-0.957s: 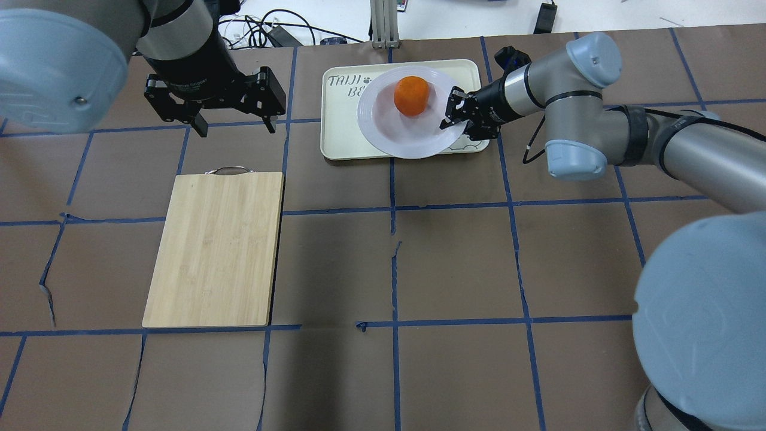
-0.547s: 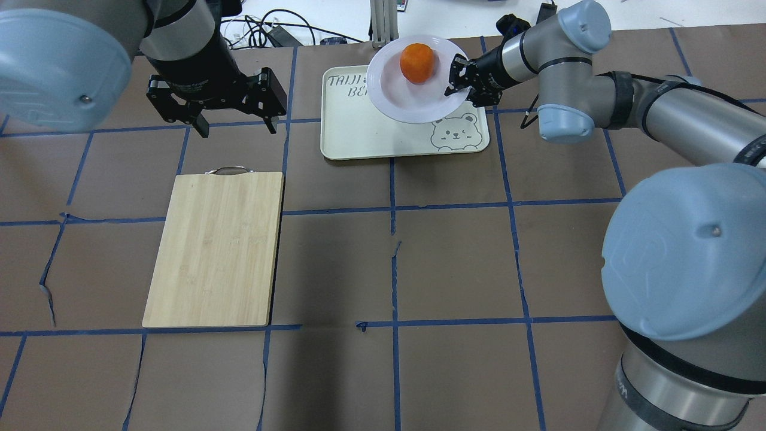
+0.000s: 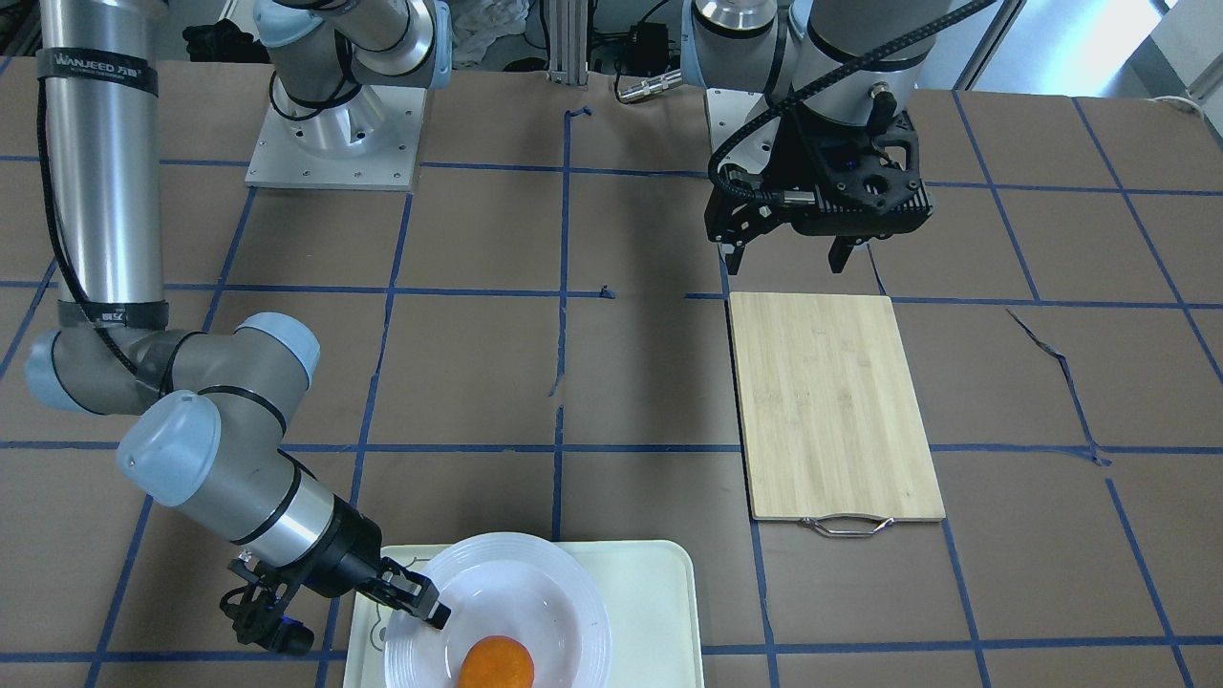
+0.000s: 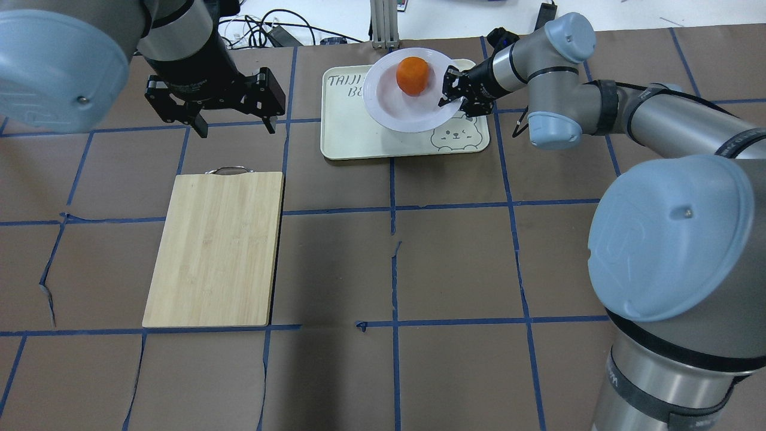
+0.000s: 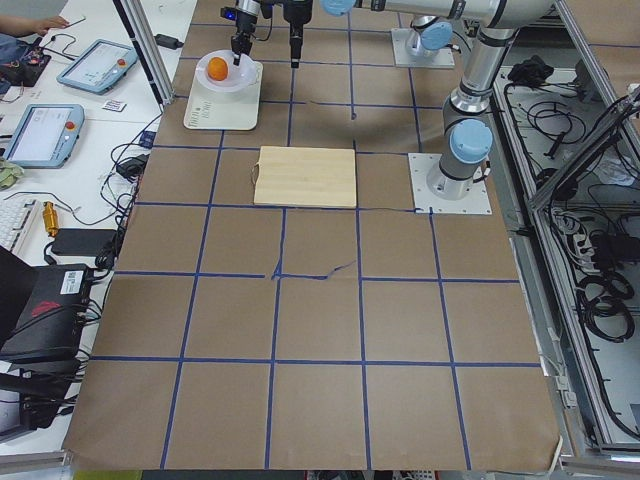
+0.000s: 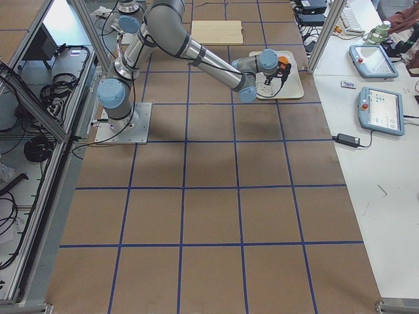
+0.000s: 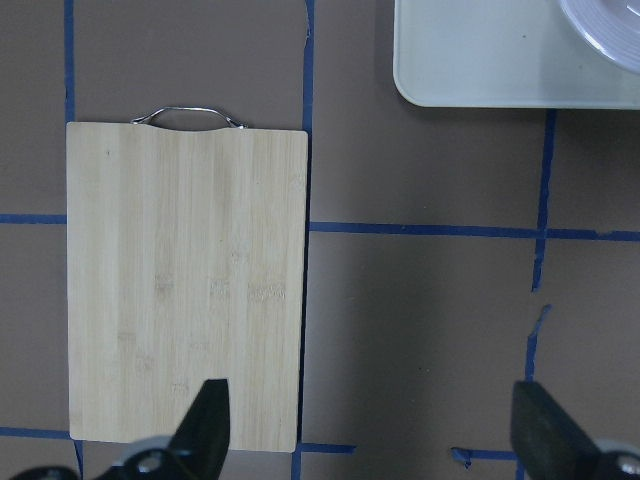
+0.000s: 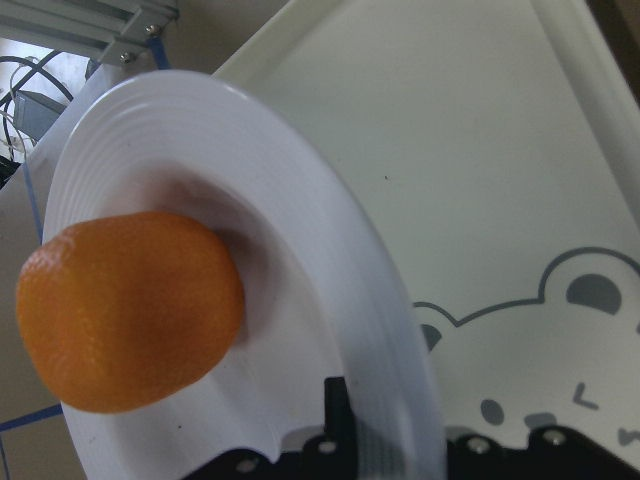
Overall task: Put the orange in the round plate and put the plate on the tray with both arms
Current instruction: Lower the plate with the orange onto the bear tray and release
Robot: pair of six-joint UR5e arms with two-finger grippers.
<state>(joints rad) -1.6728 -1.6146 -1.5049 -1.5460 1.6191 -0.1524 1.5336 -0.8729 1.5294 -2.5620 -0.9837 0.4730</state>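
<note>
Over the tray (image 4: 353, 142), the right jaws clamp the round plate (image 4: 394, 111); the left jaws gape empty.

1. Tray (image 4: 353, 140), overhead view: two lines of grey hand-lettering, hard to read, at its 10 o'clock corner; the round plate (image 4: 389, 111) covers the rest of both lines.
2. Right arm (image 3: 100, 191), front-facing view: black band (image 3: 98, 65) round the upright link, toward 12 o'clock, with white print "WANJEED" followed by characters too small to read.
3. Left arm (image 4: 185, 60), overhead view: white print on the black wrist section, illegible.

Right gripper (image 4: 449, 96) clamped, left gripper (image 4: 237, 130) spread
</note>
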